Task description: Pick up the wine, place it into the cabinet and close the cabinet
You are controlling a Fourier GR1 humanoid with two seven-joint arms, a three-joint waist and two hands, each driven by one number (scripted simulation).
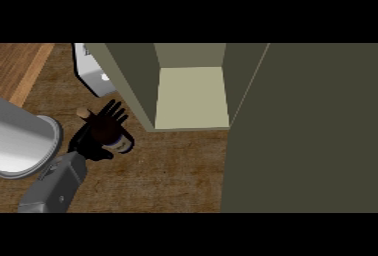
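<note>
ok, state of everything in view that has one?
cabinet: open, no bottle inside
cabinet door: swung open
wine bottle: tilted, outside the cabinet, at the left hand
left hand: against the bottle, grip unclear
right hand: not in view

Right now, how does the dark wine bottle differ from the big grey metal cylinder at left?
The slim wine bottle is against the left robot hand; the wide grey metal cylinder stands alone. The bottle is dark with a tan top; the cylinder pale and shiny. Both are outside the open olive cabinet.
</note>
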